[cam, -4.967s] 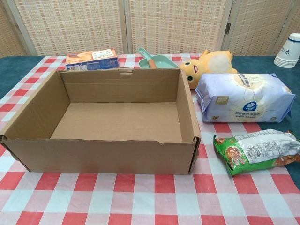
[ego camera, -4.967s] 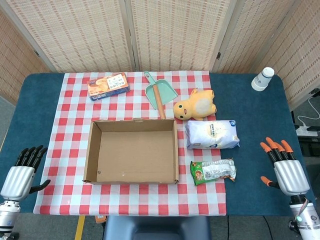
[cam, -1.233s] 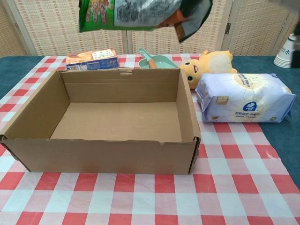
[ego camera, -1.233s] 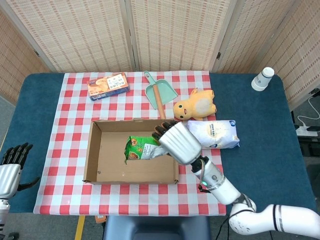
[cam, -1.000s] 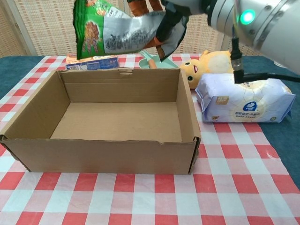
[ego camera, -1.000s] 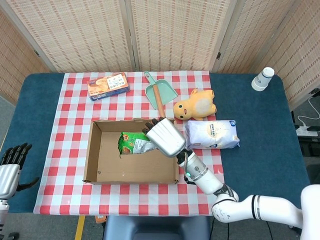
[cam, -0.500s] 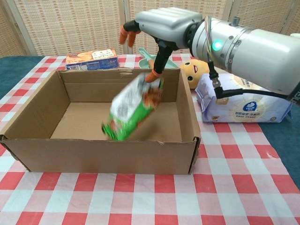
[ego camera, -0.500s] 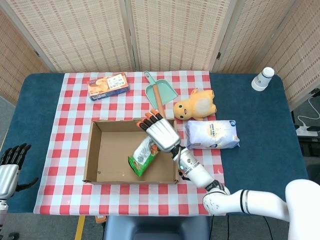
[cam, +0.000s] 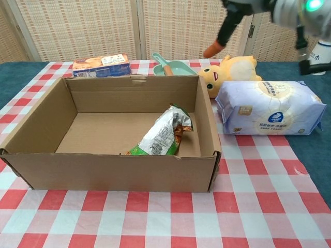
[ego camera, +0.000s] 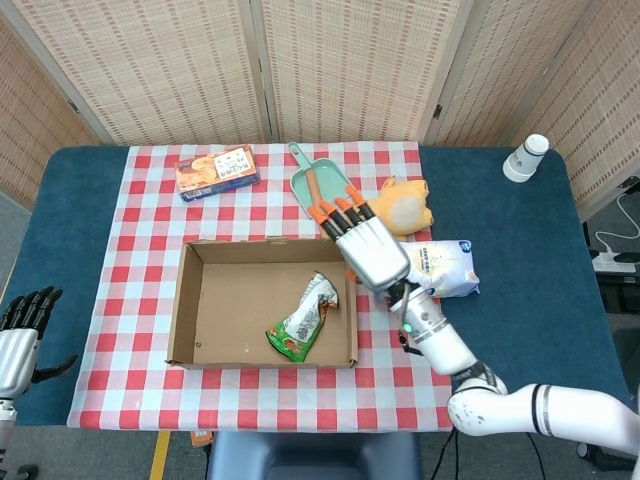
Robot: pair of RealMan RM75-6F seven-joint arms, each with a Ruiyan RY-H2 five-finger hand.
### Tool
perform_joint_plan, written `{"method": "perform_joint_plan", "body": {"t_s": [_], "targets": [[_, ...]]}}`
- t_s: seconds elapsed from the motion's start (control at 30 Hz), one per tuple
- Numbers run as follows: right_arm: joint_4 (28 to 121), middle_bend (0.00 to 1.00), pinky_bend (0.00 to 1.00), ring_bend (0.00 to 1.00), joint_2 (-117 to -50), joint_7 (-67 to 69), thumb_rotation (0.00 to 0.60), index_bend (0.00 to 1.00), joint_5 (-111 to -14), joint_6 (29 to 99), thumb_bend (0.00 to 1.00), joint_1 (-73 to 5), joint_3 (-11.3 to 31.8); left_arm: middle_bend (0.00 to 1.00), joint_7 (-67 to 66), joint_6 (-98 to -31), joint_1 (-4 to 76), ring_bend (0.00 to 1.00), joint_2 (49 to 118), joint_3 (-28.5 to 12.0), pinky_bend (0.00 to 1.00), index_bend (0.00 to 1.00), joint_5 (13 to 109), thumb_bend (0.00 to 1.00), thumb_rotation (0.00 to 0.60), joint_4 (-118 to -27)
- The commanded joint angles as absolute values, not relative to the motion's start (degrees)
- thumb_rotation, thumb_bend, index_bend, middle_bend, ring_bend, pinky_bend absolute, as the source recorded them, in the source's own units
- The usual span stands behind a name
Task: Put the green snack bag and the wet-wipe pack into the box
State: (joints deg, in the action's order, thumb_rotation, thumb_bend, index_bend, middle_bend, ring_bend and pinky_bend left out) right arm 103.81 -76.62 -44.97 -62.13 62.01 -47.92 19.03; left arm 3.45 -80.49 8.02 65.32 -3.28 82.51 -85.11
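A: We see the crumpled green foil snack bag lying inside the open brown cardboard box, at its right part, near the near wall

B: And the white plastic wet-wipe pack? We have it on the red-checked tablecloth, just right of the box

A: Right hand hovers above the box's far right corner, fingers spread apart, holding nothing

B: Left hand sits low at the left edge, off the cloth; we see its dark fingers slightly apart, nothing in them

A: Far side: orange cardboard packet, teal plastic dustpan, yellow plush toy. White paper cups far right
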Motion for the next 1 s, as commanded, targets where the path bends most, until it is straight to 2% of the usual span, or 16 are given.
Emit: {"method": "perform_joint_plan", "body": {"t_s": [0.03, 0.17, 0.37, 0.63, 0.83, 1.0], "targets": [[108.53, 0.1, 0.0, 0.0, -68.75, -49.18, 0.6, 0.02, -56.0, 64.57, 0.0, -44.14, 17.03, 0.0, 3.45, -80.49, 8.02, 0.0, 65.32, -3.28, 0.04, 0.0, 82.51, 0.17, 0.6, -85.11], [110.09, 0.1, 0.0, 0.0, -63.39, -48.87, 0.6, 0.0, -50.02, 63.89, 0.0, -41.74, 14.68, 0.0, 3.45, -80.48, 8.02, 0.0, 65.32, -3.29, 0.04, 0.0, 82.52, 0.17, 0.6, -85.11], [108.55, 0.09, 0.0, 0.0, -60.89, -42.9, 0.6, 0.0, -47.5, 61.78, 0.0, -39.1, 11.9, 0.0, 3.45, -80.48, 8.01, 0.0, 65.32, -3.29, 0.04, 0.0, 82.52, 0.17, 0.6, -85.11], [101.67, 0.08, 0.0, 0.0, -63.11, -34.91, 0.6, 0.0, -48.67, 56.08, 0.0, -39.25, 10.22, 0.0, 3.45, -80.47, 8.01, 0.0, 65.32, -3.3, 0.04, 0.0, 82.53, 0.17, 0.6, -85.11], [93.61, 0.08, 0.0, 0.0, -68.11, -29.28, 0.6, 0.0, -50.35, 51.84, 0.0, -40.22, 9.3, 0.0, 3.45, -80.47, 8.0, 0.0, 65.32, -3.31, 0.04, 0.0, 82.53, 0.17, 0.6, -85.11], [90.81, 0.08, 0.0, 0.0, -70.58, -27.09, 0.6, 0.0, -52.25, 50.39, 0.0, -40.8, 8.55, 0.0, 3.44, -80.47, 8.0, 0.0, 65.32, -3.31, 0.04, 0.0, 82.53, 0.17, 0.6, -85.11]]}}
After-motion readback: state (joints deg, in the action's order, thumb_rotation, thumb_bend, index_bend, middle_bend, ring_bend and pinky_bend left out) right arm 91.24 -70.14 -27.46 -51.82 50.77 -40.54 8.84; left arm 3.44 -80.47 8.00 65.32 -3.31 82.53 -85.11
